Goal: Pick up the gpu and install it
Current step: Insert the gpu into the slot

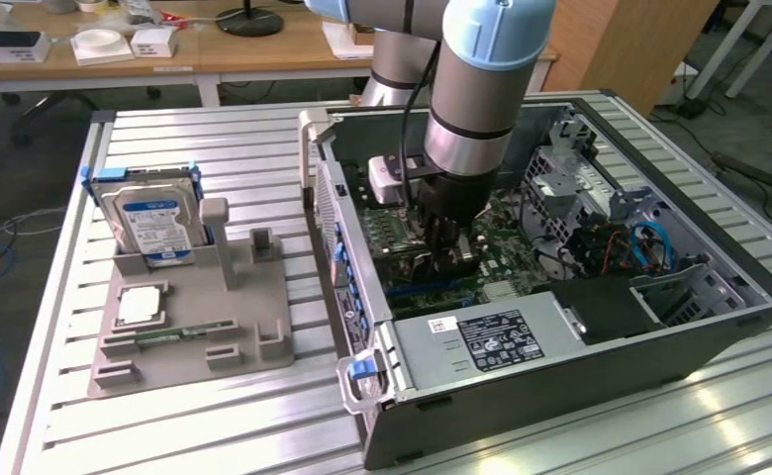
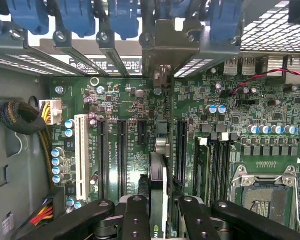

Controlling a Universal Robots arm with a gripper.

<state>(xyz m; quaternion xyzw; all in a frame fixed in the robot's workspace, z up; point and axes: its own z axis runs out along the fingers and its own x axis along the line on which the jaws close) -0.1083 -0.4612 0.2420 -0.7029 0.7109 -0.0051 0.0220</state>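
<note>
Gpu (image 2: 158, 187) edge-on over motherboard (image 2: 130, 130) slots | jaws pinching gpu | case (image 1: 703, 336) walls close around

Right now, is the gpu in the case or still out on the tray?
In the case: gpu edge-on between the gripper's fingers, above the motherboard slots.

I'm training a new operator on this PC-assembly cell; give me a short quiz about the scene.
1. True or false: the hard drive stands in the grey fixture, outside the computer case.
2. The tool grips: A) a RAM stick, B) the gpu, C) a cable?
3. Fill in: the gpu hangs over the ____.
Key: 1 true; 2 B; 3 motherboard.
</note>
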